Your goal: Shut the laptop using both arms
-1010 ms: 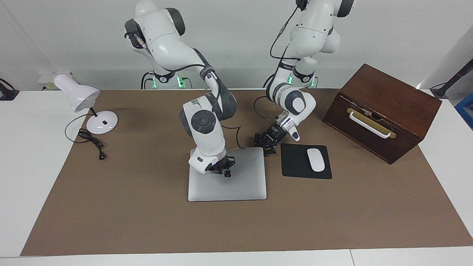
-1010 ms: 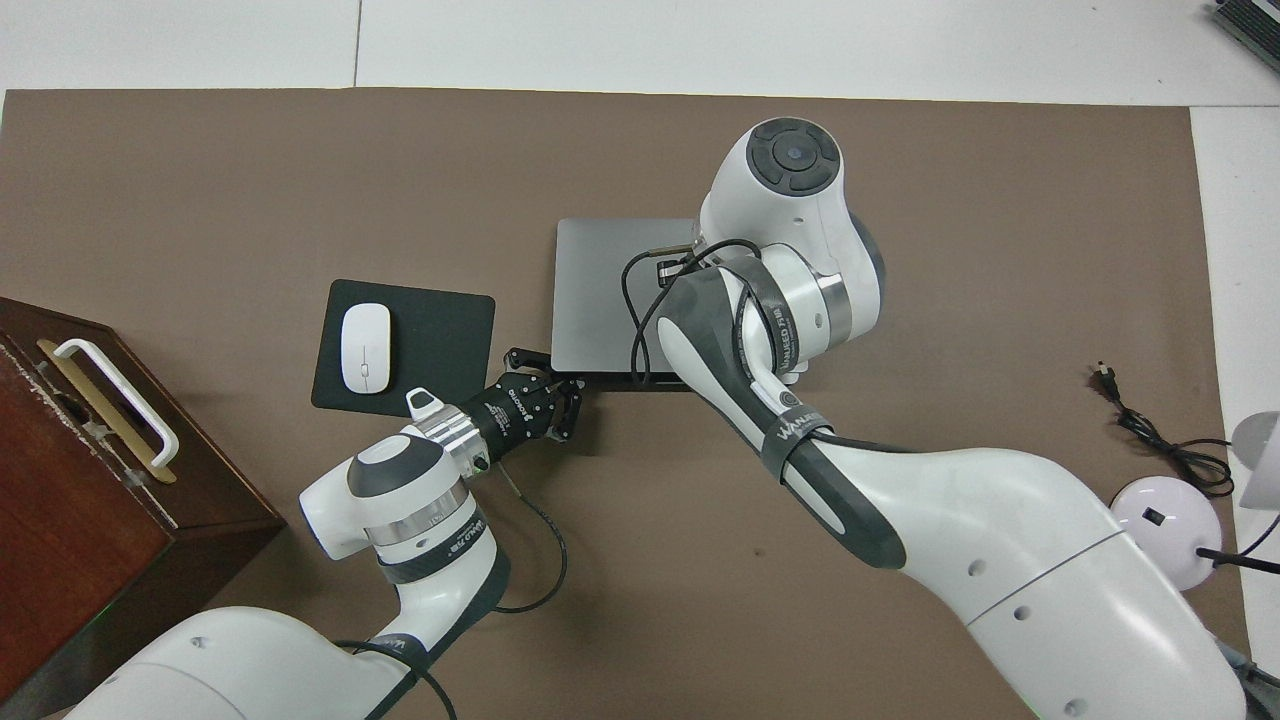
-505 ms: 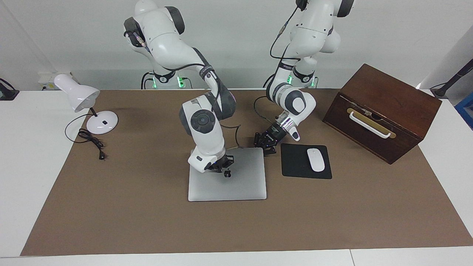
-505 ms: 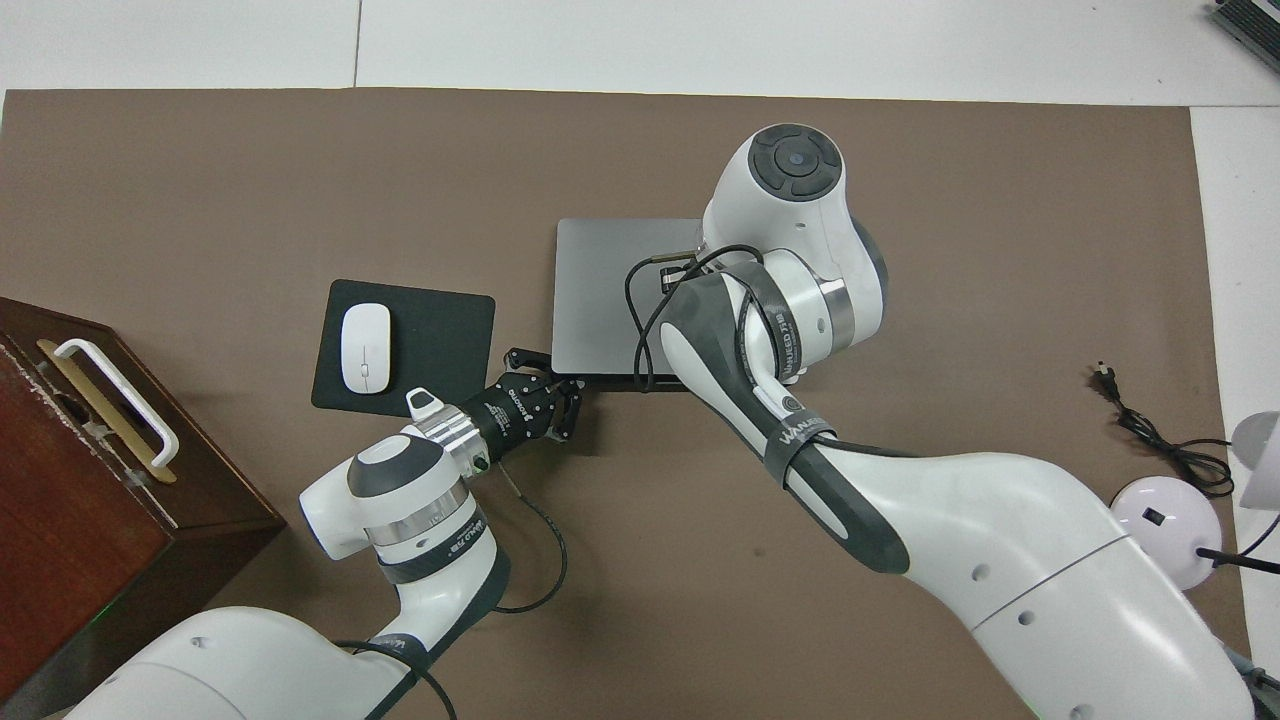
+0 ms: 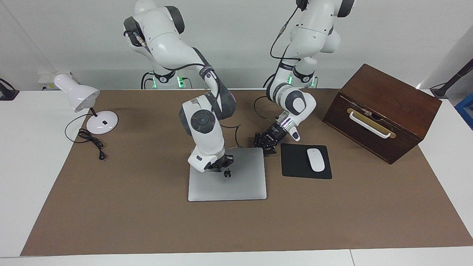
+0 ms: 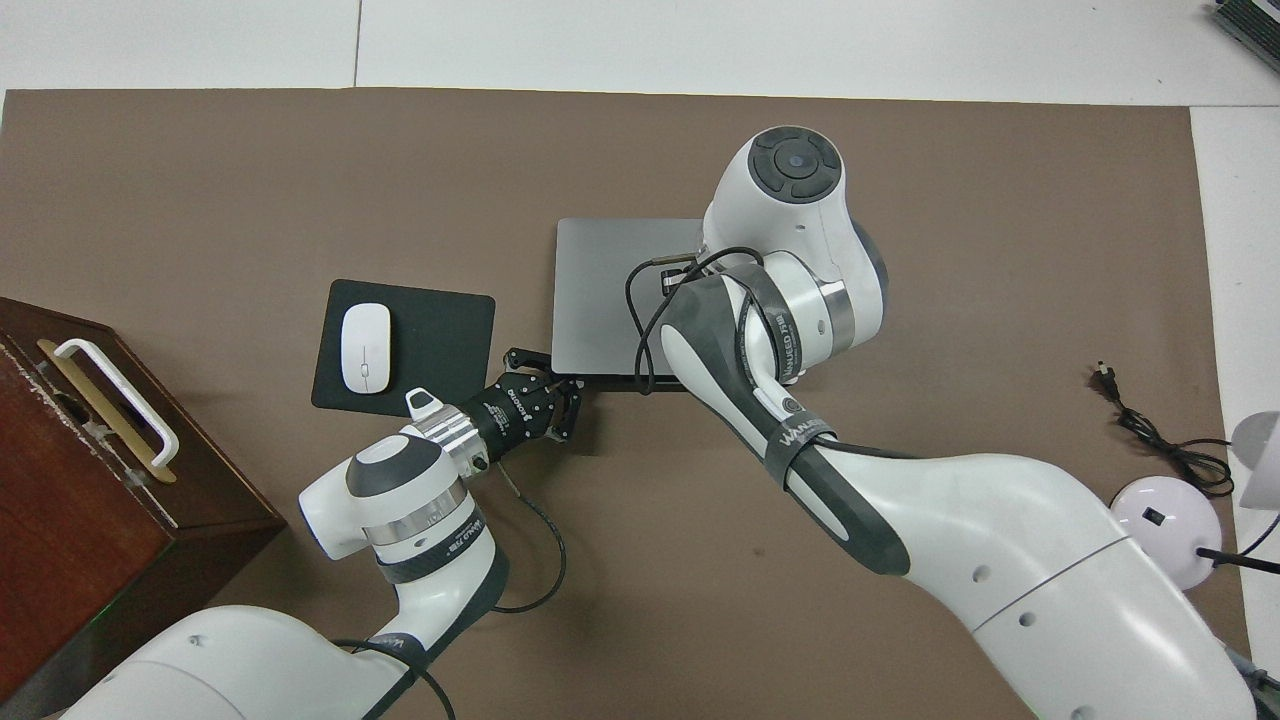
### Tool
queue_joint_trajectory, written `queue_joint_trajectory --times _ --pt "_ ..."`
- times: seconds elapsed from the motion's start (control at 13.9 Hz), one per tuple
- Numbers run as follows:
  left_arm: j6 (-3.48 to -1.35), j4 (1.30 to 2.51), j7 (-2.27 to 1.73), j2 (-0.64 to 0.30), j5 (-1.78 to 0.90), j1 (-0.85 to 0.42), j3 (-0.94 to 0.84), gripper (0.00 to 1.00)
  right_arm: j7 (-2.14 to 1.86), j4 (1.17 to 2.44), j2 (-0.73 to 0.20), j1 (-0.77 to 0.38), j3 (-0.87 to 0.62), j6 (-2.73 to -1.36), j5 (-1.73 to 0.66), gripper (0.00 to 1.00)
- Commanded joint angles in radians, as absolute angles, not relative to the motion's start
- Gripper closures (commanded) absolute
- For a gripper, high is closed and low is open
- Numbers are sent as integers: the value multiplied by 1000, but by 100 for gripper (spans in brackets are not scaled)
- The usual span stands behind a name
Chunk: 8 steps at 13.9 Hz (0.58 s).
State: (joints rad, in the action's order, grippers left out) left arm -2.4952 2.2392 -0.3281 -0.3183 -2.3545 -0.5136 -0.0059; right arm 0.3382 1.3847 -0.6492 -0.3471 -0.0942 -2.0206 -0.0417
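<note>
The silver-grey laptop (image 5: 236,186) (image 6: 598,290) lies flat on the brown mat with its lid down, and the dark logo (image 5: 227,173) shows on the lid. My right gripper (image 5: 223,167), shut, hangs just above the middle of the lid, close to the logo. In the overhead view the right arm's wrist covers most of it. My left gripper (image 5: 266,145) (image 6: 562,408), shut, sits low at the laptop's corner nearest the robots, toward the left arm's end of the table. Neither gripper holds anything.
A black mouse pad (image 5: 295,168) with a white mouse (image 5: 316,159) lies beside the laptop toward the left arm's end. A brown wooden box (image 5: 380,111) with a white handle stands past it. A white desk lamp (image 5: 87,107) and its cable (image 5: 92,142) are at the right arm's end.
The right gripper has drawn slightly toward the robots, uncovering the logo. The left gripper has stayed still at the laptop's corner.
</note>
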Motion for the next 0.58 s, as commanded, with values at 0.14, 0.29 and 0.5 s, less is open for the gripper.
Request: queue_joint_trajectory --times 0.14,0.29,0.5 --pt "-2531 2298 -290 -373 -2349 -479 -11 100 351 1413 -569 -324 -97 -2026 -63 100" --pt "-2531 2299 -290 -371 -2349 -479 -11 100 350 1413 -543 -314 -97 -2013 -63 100" --pt "-2522 2299 -293 -370 -2347 -459 -11 100 351 1413 -506 -305 -95 -2011 -64 100"
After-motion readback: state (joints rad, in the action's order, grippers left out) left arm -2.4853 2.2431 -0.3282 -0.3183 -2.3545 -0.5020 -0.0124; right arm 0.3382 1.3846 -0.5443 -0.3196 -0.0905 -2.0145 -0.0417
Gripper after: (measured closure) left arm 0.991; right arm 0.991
